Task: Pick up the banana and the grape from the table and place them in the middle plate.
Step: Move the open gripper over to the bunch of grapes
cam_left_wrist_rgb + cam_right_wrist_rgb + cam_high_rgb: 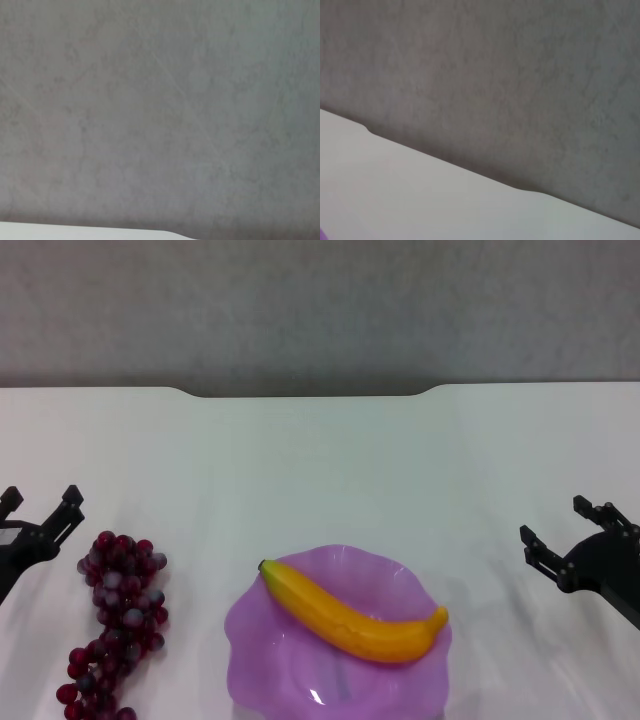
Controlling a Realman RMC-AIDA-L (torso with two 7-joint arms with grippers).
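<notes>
The yellow banana (356,618) lies across the translucent purple plate (262,645) at the near middle of the white table (320,470). The bunch of dark red-purple grapes (115,620) lies on the table to the left of the plate. My left gripper (42,506) is open and empty at the left edge, just left of the top of the grapes. My right gripper (565,533) is open and empty at the right edge, well clear of the plate. The wrist views show neither fruit.
The table's far edge has a notch (305,392) with a grey wall (320,310) behind it. The right wrist view shows the table edge (445,165), the wall and a sliver of purple plate (322,234) in the corner. The left wrist view shows mostly grey wall (160,110).
</notes>
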